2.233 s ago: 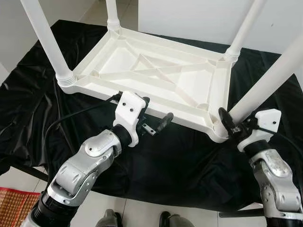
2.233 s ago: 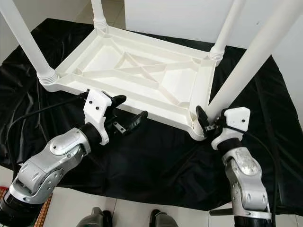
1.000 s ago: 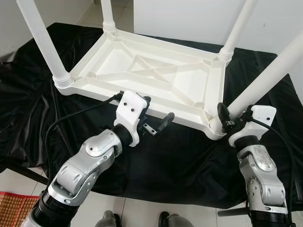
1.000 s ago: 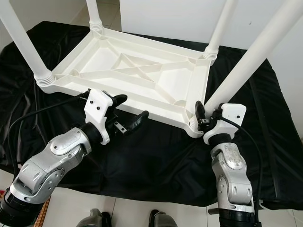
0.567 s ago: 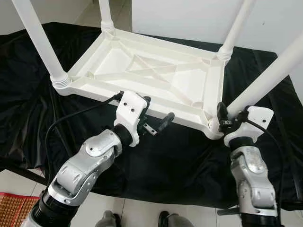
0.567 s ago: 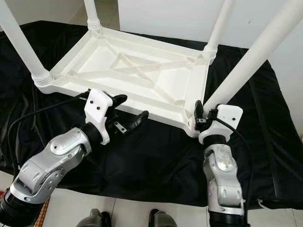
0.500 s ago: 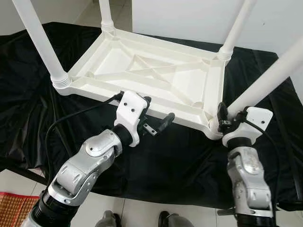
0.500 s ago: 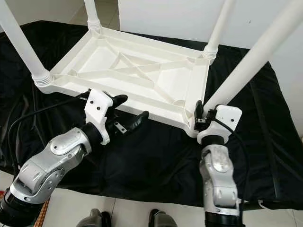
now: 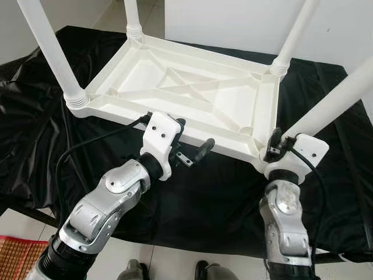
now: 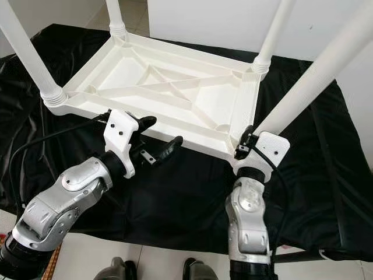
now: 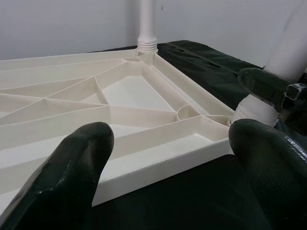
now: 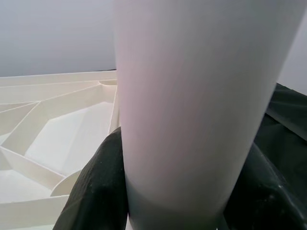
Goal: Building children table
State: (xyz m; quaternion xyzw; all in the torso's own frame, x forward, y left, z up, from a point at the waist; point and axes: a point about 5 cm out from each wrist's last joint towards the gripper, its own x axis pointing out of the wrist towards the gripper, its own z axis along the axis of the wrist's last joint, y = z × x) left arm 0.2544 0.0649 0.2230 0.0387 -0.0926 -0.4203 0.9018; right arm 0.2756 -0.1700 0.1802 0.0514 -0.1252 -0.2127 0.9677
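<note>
A white plastic table [image 9: 145, 73] lies upside down on black cloth, its ribbed underside [image 11: 129, 96] facing up. All legs point upward. My right gripper [image 9: 278, 143] is shut on the near right leg [image 9: 332, 102] just above its socket; the black fingers [image 12: 96, 191] press both sides of the leg [image 12: 192, 96]. My left gripper [image 9: 191, 139] is open, hovering just in front of the table's near rim [image 9: 227, 149]. Its fingers [image 11: 72, 177] hold nothing.
The near left leg [image 9: 52, 52], far left leg [image 9: 133, 17] and far right leg [image 9: 294, 35] stand screwed into their corners. The black cloth [image 9: 221, 198] hangs over the support's edges. A cable [image 9: 87, 146] trails from my left wrist. A red mat [image 9: 14, 256] lies on the tiled floor.
My right forearm has swung leftward beneath the gripper, turning the wrist around the near right leg while staying shut on it. The left arm has held still.
</note>
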